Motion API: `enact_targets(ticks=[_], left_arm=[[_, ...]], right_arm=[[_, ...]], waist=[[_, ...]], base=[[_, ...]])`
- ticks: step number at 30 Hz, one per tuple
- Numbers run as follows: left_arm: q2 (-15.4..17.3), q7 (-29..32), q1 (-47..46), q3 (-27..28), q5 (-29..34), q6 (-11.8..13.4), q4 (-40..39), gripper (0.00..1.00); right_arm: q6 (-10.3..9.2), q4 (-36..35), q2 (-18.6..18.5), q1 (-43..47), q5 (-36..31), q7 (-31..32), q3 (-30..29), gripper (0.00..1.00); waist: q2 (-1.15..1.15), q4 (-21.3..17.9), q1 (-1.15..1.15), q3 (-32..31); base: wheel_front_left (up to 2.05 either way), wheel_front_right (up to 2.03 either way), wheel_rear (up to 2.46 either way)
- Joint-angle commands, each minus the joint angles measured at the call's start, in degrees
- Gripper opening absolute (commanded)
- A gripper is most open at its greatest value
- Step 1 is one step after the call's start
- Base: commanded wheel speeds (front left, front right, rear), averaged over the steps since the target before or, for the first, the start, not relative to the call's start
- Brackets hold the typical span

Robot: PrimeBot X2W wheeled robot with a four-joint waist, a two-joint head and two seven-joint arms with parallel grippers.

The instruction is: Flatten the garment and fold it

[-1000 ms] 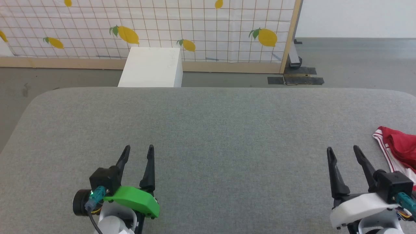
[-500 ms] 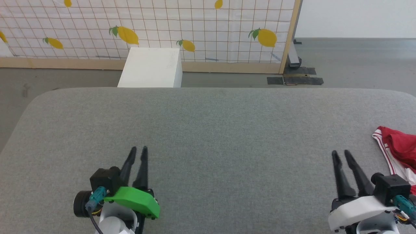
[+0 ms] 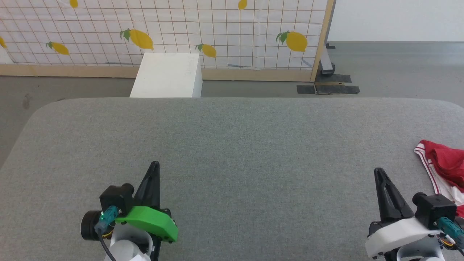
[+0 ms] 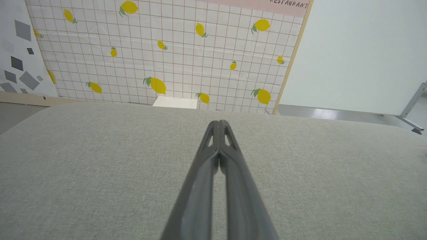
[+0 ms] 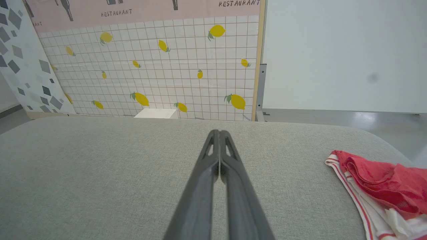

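The red garment (image 3: 447,165) lies crumpled at the right edge of the grey table (image 3: 232,145), its white red-striped trim facing inward; in the right wrist view the garment (image 5: 380,186) sits to the right of my fingers. My right gripper (image 3: 378,170) is shut on nothing, a short way left of the garment and apart from it. My left gripper (image 3: 155,165) is shut and empty over bare table at the lower left. In each wrist view the left gripper (image 4: 218,122) and the right gripper (image 5: 217,132) show tips pressed together above the cloth surface.
A white box (image 3: 166,75) stands on the floor just beyond the table's far edge. Behind it is a lemon-patterned screen (image 3: 163,32) with a wooden frame. The table's corners are rounded.
Both grippers went from open to shut over the last second, with nothing caught between the fingers. The arms stayed roughly in place; the garment has not moved.
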Motion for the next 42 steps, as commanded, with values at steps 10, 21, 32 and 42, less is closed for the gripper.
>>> enact_targets(ticks=[10, 21, 32, 42], left_arm=[[-0.07, 1.40, 1.15, 0.61, 1.64, 0.63, -1.78, 0.00], [-0.11, 2.92, 1.87, 1.05, 2.87, 1.17, -3.59, 0.00], [-0.15, 4.20, 2.48, 1.43, 3.92, 1.63, -5.13, 0.00], [-0.18, 5.36, 3.03, 1.77, 4.86, 2.04, -6.51, 0.00]], right_arm=[[-0.02, -0.13, 0.03, -0.59, -0.77, 0.53, 0.53, 0.00], [-0.03, -0.21, 0.04, -0.97, -1.37, 1.09, 0.96, 0.00], [-0.03, -0.29, 0.06, -1.30, -1.87, 1.57, 1.32, 0.00], [-0.04, -0.35, 0.07, -1.59, -2.33, 2.01, 1.64, 0.00]], waist=[[0.00, -0.23, 0.00, 0.11], [0.00, -0.52, 0.00, 0.24], [0.00, -0.77, 0.00, 0.36], [0.00, -0.99, 0.00, 0.46]], base=[[0.00, 0.00, 0.00], [0.00, 0.00, 0.00], [0.00, 0.00, 0.00], [0.00, 0.00, 0.00]])
